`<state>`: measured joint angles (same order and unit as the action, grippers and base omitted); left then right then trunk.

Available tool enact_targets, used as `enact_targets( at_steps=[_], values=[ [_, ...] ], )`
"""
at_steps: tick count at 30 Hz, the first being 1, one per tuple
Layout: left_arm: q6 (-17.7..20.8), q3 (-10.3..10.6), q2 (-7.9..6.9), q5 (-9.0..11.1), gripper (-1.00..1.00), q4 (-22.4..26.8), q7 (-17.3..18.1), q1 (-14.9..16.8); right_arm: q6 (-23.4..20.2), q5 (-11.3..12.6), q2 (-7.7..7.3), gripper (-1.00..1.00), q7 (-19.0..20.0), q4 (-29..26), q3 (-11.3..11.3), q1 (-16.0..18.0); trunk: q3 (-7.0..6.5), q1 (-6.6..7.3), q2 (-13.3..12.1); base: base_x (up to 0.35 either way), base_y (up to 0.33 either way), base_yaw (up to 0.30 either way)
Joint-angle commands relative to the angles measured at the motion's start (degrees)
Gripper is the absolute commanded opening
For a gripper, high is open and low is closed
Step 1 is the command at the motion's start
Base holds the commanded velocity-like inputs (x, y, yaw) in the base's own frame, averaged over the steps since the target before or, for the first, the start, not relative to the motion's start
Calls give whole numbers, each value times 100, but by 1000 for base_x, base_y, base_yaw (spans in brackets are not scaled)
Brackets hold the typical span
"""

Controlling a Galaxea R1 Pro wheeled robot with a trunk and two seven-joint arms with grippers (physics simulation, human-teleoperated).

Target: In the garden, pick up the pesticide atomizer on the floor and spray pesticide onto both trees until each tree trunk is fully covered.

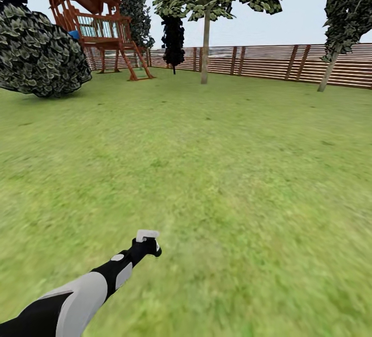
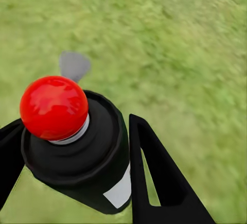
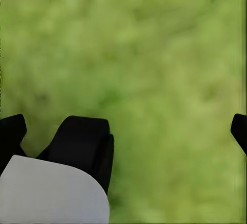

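Observation:
My left gripper (image 2: 74, 123) is shut on the pesticide atomizer (image 2: 77, 152), a black bottle with a white label patch and a red ball on top, held between both black fingers. From the head camera, the atomizer (image 1: 146, 244) sits at the end of my outstretched left arm, low over the grass floor (image 1: 232, 182). Two trees stand far off by the fence: one with a straight trunk (image 1: 205, 50) in the middle, one with a leaning trunk (image 1: 328, 72) at the right. My right gripper (image 3: 126, 131) hangs open over grass, its fingers wide apart.
A wooden playhouse (image 1: 98, 21) stands at the back left, with a big dark bush (image 1: 39, 52) in front of it. A dark conifer (image 1: 173, 42) stands by the brown slatted fence (image 1: 279, 63). Wide lawn lies between me and the trees.

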<state>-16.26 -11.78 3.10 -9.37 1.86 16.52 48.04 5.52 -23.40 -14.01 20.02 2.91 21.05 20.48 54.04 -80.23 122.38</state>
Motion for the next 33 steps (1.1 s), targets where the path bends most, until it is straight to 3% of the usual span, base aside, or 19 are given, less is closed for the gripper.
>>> enact_targets(
  at_steps=[1,33],
  values=[
    [-18,-53,1,-56,-100,-2,9,3,37,-56,-5,100,2,24,48,8,5,-3,2,350,0,0],
    [-18,-53,-9,-73,-100,-3,7,3,46,-51,-5,100,2,18,48,8,5,-3,2,350,0,0]
  ],
)
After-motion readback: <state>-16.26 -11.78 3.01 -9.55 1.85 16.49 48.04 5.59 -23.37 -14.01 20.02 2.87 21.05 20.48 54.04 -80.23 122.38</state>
